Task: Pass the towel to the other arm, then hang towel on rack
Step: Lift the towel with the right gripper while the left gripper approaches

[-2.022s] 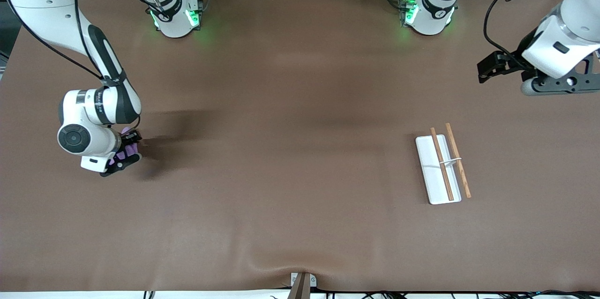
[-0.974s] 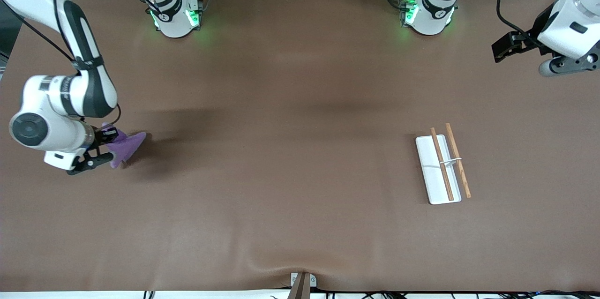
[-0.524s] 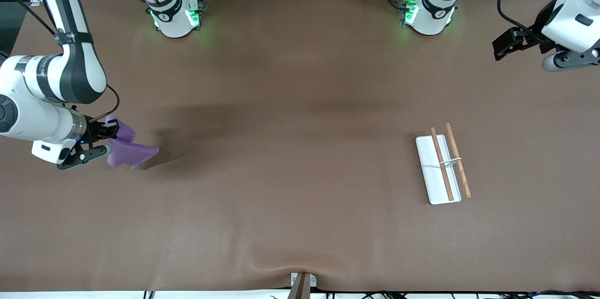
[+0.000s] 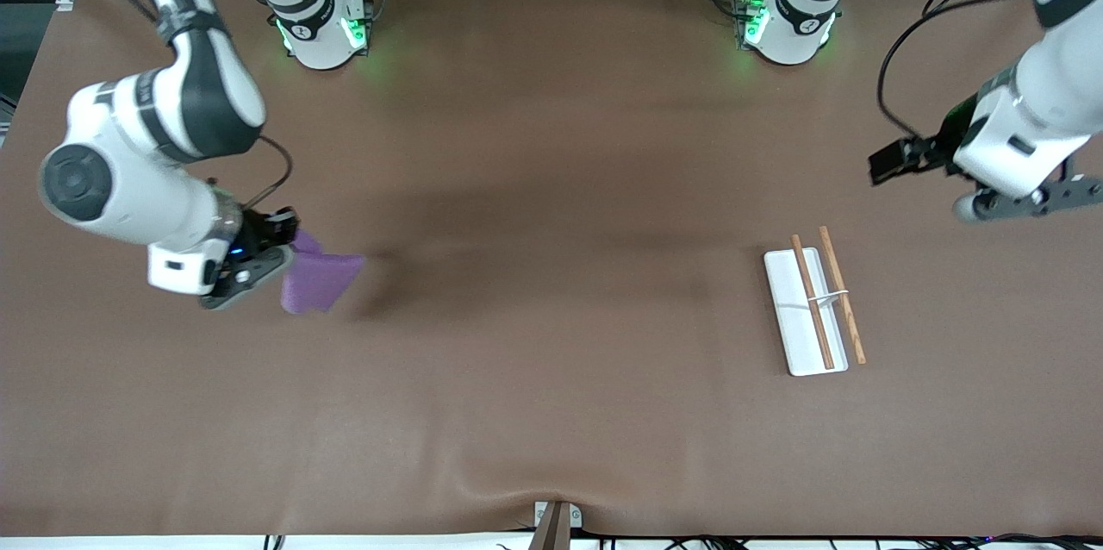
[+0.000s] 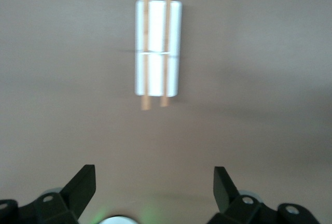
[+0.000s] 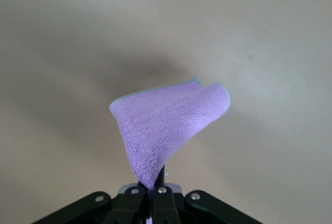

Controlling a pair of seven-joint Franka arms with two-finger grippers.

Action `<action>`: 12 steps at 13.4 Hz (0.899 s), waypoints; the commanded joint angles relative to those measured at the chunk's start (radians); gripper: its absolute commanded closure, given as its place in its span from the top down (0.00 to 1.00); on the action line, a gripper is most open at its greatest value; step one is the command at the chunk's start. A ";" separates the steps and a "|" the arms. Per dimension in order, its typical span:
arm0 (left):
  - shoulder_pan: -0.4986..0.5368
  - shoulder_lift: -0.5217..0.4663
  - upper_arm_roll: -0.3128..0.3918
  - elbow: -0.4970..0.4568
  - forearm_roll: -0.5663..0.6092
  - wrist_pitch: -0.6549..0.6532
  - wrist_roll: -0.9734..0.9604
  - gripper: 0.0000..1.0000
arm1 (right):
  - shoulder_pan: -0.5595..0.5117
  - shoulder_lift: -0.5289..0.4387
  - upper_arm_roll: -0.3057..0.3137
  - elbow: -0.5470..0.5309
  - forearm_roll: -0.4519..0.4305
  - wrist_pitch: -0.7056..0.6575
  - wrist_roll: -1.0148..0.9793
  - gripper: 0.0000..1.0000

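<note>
My right gripper is shut on one corner of the purple towel and holds it in the air over the right arm's end of the table. In the right wrist view the towel hangs folded from the pinched fingers. The rack, a white base with two wooden rods, lies flat on the table toward the left arm's end. My left gripper is open and empty, up in the air above the table near the rack. The left wrist view shows the rack between its spread fingertips.
The brown table cover has a raised wrinkle at its edge nearest the camera, by a small clamp. The two arm bases stand along the table's robot edge.
My right arm has lifted the towel off the table and carried it toward the table's middle. My left arm first drew back, then swung down toward the rack.
</note>
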 commanded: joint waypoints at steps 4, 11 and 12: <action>0.009 0.097 -0.006 0.011 -0.256 0.130 -0.204 1.00 | 0.098 0.009 0.024 0.102 0.101 -0.012 -0.016 0.00; -0.118 0.179 -0.017 0.004 -0.411 0.257 -0.651 1.00 | 0.316 0.061 0.021 0.185 0.095 0.099 0.007 0.00; -0.137 0.184 -0.017 -0.001 -0.419 0.257 -0.724 1.00 | 0.331 0.070 0.021 0.185 0.093 0.121 0.030 0.00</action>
